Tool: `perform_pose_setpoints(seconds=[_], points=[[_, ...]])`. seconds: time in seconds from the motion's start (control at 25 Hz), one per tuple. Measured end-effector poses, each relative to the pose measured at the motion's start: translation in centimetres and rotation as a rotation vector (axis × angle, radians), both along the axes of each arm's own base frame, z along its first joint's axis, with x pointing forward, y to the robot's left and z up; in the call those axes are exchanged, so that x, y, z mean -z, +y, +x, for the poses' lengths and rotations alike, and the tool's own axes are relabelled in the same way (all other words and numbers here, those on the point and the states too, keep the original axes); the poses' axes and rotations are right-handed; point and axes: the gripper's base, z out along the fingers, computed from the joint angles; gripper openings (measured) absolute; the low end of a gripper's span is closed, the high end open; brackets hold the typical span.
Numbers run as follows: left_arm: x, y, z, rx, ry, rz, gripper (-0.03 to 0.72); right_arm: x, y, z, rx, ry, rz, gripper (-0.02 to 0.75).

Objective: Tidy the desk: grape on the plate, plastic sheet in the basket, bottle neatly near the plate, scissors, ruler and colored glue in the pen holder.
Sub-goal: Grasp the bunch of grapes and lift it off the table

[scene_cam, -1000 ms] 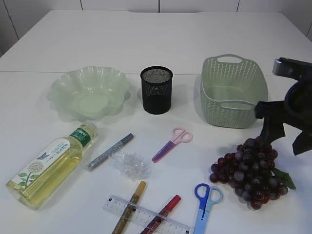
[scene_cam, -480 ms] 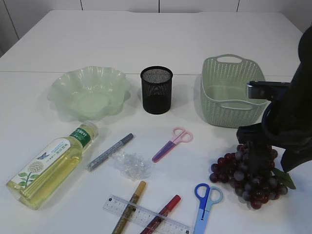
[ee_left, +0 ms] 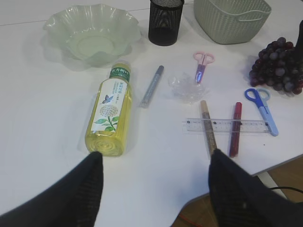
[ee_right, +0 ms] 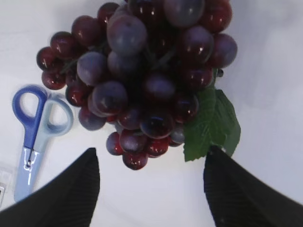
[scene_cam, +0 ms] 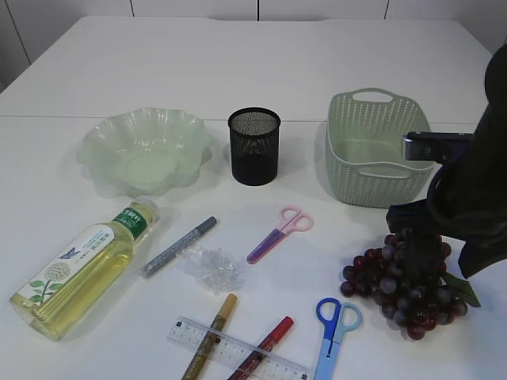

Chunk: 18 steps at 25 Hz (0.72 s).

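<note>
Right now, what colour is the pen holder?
Black mesh pen holder, clearest in the exterior view.

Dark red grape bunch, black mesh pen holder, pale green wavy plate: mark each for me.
Dark red grape bunch (ee_right: 151, 75), right wrist view, on the middle grapes of the cluster.
Black mesh pen holder (scene_cam: 254, 154), exterior view, on its front wall.
Pale green wavy plate (scene_cam: 103, 141), exterior view, on its left rim.

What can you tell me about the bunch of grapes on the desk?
The bunch of grapes is a tight cluster of dark red and purple berries, glossy and plastic-looking, with a green leaf at one side. It lies on the white table in front of the green basket, beside the blue scissors. The right gripper hangs open above it.
</note>
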Motion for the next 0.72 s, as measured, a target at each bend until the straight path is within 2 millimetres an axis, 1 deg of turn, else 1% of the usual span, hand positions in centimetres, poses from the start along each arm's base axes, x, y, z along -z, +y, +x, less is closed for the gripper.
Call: perform_pose_setpoints(seconds=[0.08, 0.16, 0.28, 0.44, 0.72], points=[[0.0, 0.0, 0.0, 0.000, 0.000, 0.000, 0.505, 0.0, 0.1, 0.2, 0.008, -0.025, 0.006, 0.547], [0.0, 0.0, 0.0, 0.000, 0.000, 0.000, 0.505, 0.0, 0.1, 0.4, 0.013, -0.040, 0.010, 0.579], [0.0, 0.0, 0.0, 0.000, 0.000, 0.000, 0.504, 0.9, 0.1, 0.7, 0.010, -0.020, -0.005, 0.600], [0.0, 0.0, 0.0, 0.000, 0.000, 0.000, 0.503, 2.2, 0.1, 1.0, 0.003, 0.014, -0.027, 0.605], [0.0, 0.0, 0.0, 0.000, 0.000, 0.000, 0.501, 3.5, -0.2, 1.7, -0.021, 0.007, -0.068, 0.605]])
